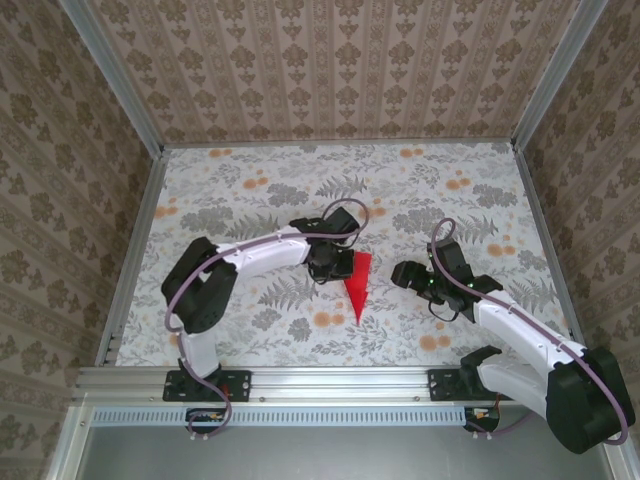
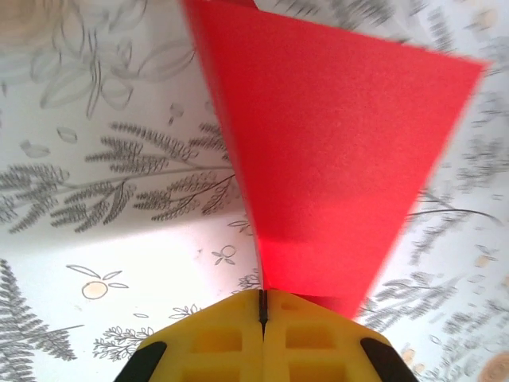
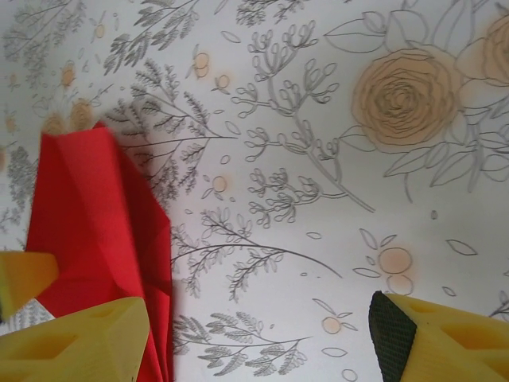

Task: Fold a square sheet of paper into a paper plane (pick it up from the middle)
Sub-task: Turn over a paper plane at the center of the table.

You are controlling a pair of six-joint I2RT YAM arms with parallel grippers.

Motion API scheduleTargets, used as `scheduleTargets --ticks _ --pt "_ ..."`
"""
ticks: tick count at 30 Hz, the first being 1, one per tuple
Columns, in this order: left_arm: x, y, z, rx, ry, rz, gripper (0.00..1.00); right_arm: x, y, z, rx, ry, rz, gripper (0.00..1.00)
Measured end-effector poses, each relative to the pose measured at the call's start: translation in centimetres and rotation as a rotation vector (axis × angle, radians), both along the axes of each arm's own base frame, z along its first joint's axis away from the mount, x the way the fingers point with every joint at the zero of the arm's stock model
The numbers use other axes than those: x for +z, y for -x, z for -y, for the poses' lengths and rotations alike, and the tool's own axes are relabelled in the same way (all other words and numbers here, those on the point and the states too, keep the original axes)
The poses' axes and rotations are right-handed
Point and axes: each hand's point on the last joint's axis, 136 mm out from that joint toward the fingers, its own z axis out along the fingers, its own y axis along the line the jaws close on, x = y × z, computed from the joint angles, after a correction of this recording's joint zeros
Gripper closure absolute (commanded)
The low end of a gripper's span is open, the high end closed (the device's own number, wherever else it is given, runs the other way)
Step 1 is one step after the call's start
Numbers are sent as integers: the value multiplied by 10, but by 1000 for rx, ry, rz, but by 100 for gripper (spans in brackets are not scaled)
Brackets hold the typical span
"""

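The red sheet of paper (image 1: 357, 285) is folded into a narrow pointed shape near the table's middle, its tip toward the near edge. My left gripper (image 1: 335, 262) sits at its wide left end. In the left wrist view the yellow fingers (image 2: 215, 342) are pressed together, and the red paper (image 2: 334, 143) fans out from the seam of the gripper (image 2: 262, 306). My right gripper (image 1: 405, 275) hovers just right of the paper. It is open (image 3: 258, 334) over bare tablecloth, with the paper (image 3: 95, 215) beside its left finger (image 3: 87, 338).
A floral tablecloth (image 1: 250, 190) covers the table. Patterned walls and metal rails (image 1: 130, 270) enclose it on three sides. The far half of the table has free room. A yellow finger (image 3: 24, 278) of the other gripper lies against the paper.
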Motion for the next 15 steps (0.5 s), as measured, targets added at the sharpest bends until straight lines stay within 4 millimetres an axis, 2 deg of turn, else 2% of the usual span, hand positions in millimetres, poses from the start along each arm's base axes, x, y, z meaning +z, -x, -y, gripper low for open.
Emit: scheduleTargets --ticks 3,6,10,15 --pt "29 -9 4 -30 121 69 100 8 -3 -9 27 -45 28 26" --pt "47 -17 3 -41 257 112 100 19 -8 -21 66 -106 68 31" --pt "37 -24 -4 -36 350 108 100 31 -10 -38 126 -168 115 37" --pt "20 -19 -8 -47 401 82 100 40 -7 -60 206 -202 153 46"
